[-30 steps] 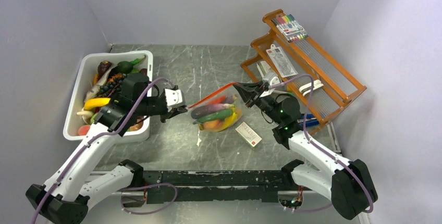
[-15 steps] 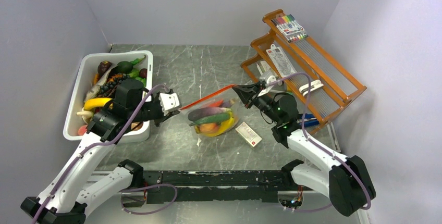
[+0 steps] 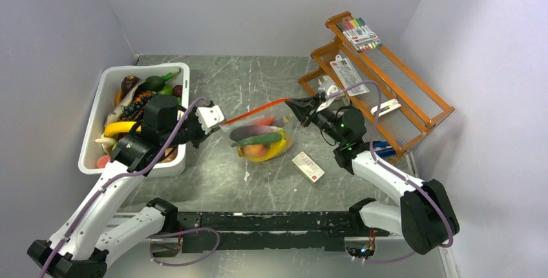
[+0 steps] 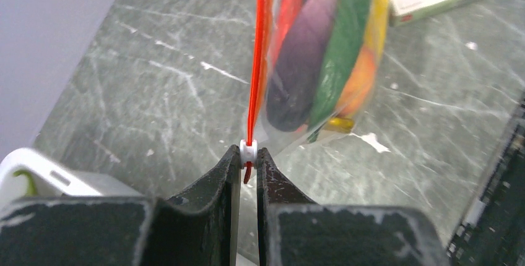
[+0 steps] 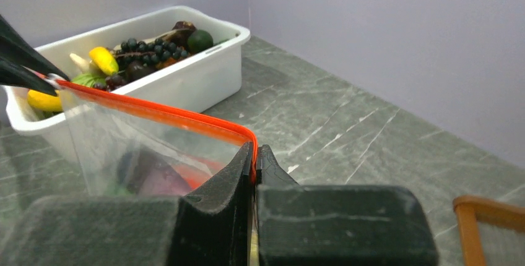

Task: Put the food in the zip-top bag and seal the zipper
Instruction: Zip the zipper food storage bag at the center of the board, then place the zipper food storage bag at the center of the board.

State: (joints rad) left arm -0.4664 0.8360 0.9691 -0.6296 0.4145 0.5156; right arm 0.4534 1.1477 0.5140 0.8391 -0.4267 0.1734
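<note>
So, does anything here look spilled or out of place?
Nothing has spilled: the food sits inside the zip-top bag, stretched by its zipper between the shut left gripper and right gripper. Only a small white-and-red box lies askew on the table beside it, near a white smear.

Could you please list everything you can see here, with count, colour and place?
bag: one, clear, hanging between both grippers above mid-table
zipper: one, red-orange, along the bag's top edge
toy food in bag: several, purple, green, yellow, orange, red
tub: one, white, left side of table
toy food in tub: many, mixed colours
small box: one, white and red, on table right of bag
rack: one, orange-brown wood, right rear
marker pack: one, multicoloured, top of rack
table: one, grey marbled
left gripper: black, shut on the zipper's left end
right gripper: black, shut on its right end
</note>
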